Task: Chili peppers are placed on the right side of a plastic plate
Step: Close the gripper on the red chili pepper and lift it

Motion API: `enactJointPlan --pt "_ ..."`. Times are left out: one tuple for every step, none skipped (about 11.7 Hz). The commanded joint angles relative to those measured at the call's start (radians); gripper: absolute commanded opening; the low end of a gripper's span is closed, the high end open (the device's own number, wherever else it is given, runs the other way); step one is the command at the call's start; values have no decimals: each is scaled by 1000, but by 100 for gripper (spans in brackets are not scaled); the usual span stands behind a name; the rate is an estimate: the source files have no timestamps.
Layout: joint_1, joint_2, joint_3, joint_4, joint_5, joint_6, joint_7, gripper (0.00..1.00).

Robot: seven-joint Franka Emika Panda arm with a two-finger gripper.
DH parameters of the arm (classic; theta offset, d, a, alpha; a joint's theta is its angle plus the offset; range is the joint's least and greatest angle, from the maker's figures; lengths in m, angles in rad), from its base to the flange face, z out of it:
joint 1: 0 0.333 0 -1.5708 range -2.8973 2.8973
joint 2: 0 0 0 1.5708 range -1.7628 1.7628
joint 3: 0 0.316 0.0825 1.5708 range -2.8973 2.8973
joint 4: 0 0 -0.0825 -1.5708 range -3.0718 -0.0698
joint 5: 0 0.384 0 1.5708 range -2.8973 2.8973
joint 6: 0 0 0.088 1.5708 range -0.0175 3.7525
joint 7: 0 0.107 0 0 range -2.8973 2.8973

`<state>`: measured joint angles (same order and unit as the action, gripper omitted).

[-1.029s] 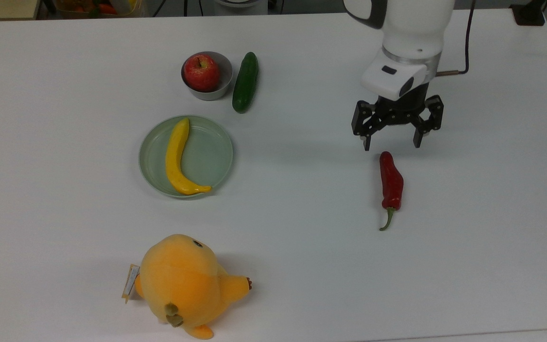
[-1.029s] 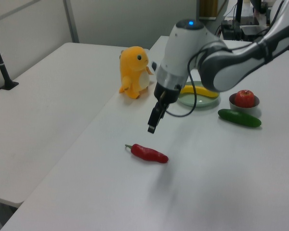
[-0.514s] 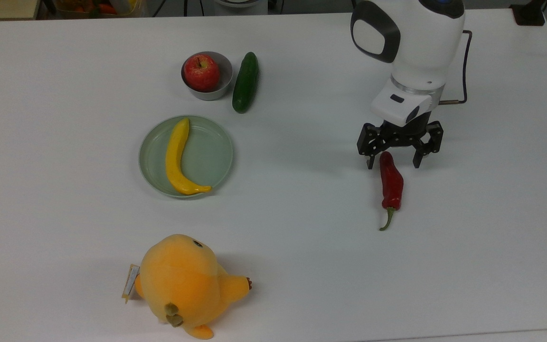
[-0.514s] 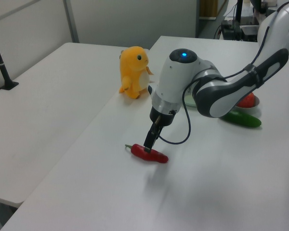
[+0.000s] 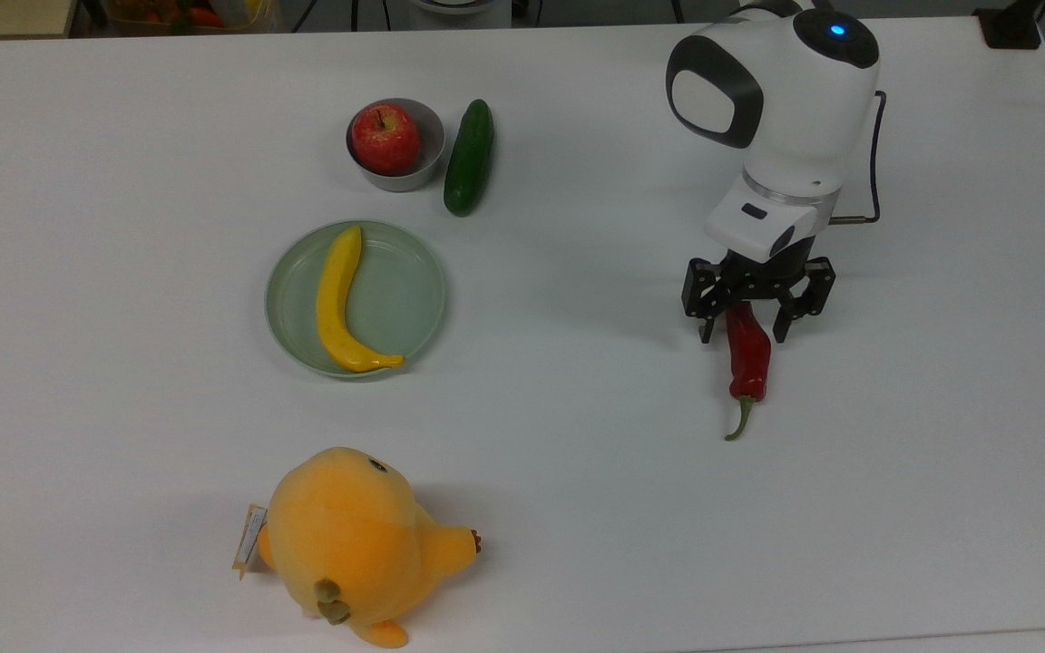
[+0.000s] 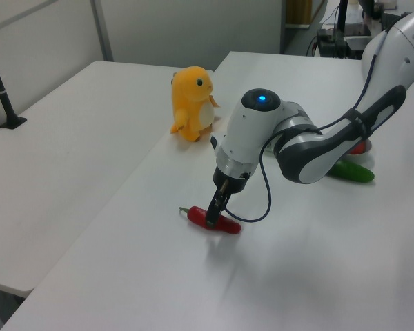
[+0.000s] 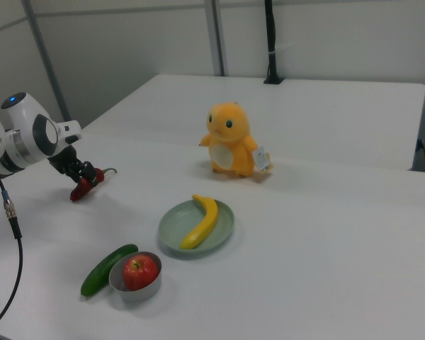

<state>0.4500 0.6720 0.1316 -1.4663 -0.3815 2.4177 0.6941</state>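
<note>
Stem end of the chili pepper (image 5: pixel 748 358) is seen lower in the top view's right half, long axis running up-frame. Its upper end is straddled crosswise by the spread gripper (image 5: pixel 744 334), not yet pinched. The plastic plate (image 5: pixel 414 299) is left-centre, well apart.
</note>
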Motion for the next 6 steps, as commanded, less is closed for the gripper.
enactJointPlan --pt "7 14 -3 23 -23 9 24 43" --pt "7 14 -3 20 -23 9 24 38" --pt "9 14 -3 17 -25 9 22 28" --pt "9 15 -3 15 -25 9 18 13" --pt "9 17 -3 15 -25 9 13 2" --pt "7 17 -1 17 -23 9 11 0"
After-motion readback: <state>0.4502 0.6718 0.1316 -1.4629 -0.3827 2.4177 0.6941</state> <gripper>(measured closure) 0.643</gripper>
